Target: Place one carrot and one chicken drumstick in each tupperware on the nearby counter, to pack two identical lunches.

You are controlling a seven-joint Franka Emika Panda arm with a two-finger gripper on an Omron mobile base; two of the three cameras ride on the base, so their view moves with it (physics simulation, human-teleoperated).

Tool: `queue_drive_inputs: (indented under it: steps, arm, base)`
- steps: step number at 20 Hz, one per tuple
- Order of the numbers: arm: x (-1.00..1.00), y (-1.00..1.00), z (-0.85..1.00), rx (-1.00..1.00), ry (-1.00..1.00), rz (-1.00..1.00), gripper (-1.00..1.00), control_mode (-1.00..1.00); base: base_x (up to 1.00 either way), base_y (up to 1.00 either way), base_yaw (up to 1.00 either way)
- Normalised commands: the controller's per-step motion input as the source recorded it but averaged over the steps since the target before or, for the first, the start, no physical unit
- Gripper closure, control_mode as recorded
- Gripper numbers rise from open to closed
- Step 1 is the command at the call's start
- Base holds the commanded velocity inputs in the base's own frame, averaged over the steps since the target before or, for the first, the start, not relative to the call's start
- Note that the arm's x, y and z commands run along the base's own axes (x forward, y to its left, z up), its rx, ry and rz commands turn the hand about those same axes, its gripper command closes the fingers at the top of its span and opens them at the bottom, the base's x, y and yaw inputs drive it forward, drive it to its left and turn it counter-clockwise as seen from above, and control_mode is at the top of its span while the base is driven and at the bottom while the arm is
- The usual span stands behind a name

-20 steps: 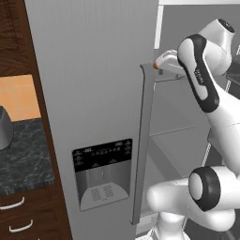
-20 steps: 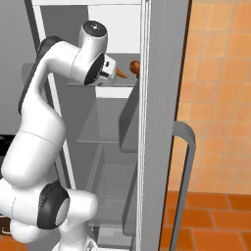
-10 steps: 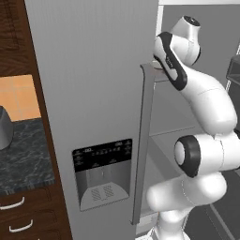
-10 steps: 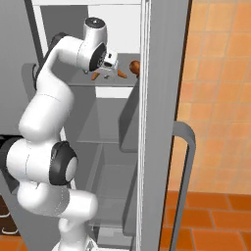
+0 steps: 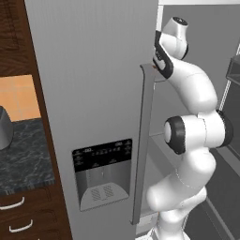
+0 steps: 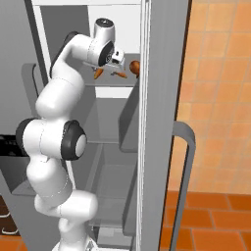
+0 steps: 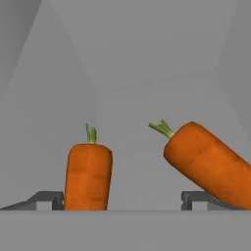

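Observation:
Two orange carrots lie on the fridge's upper shelf (image 6: 110,81). In the hand view one carrot (image 7: 88,176) stands just inside the left fingertip (image 7: 48,199). The other carrot (image 7: 211,164) lies tilted in front of the right fingertip (image 7: 196,198). My gripper (image 7: 122,202) is open at shelf level, with the left carrot between its fingers and untouched. From the right base view the gripper (image 6: 109,71) hangs over the carrots (image 6: 99,73), and a brown chicken drumstick (image 6: 135,67) lies just to their right. The black marbled counter (image 5: 23,159) is at the left. The tupperware is out of view.
The grey fridge door (image 5: 93,93) with its long handle (image 5: 143,140) and dispenser panel stands left of the arm. An open door with a curved handle (image 6: 184,181) is on the right. A grey rounded object (image 5: 3,127) sits on the counter. Lower fridge shelves are below.
The arm has unfolded and swung its elbow round, bringing the hand closer to the carrots on the upper shelf. The carrots and drumstick have not moved.

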Motion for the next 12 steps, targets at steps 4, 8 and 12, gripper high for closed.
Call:
queue_drive_inputs:
  steps: [4,8,12]
  arm:
    - [0.21,0.00,-0.41,0.00,-0.19,0.00,-1.00,-1.00]
    - [-0.18,0.00,-0.49,-0.03,-0.37,0.00,-1.00,-1.00]
    - [-0.10,0.21,-0.41,-0.11,-0.23,0.00,-1.00,-1.00]
  base:
    - [0.00,0.00,0.00]
    - [0.00,0.00,0.00]
    - [0.00,0.00,0.00]
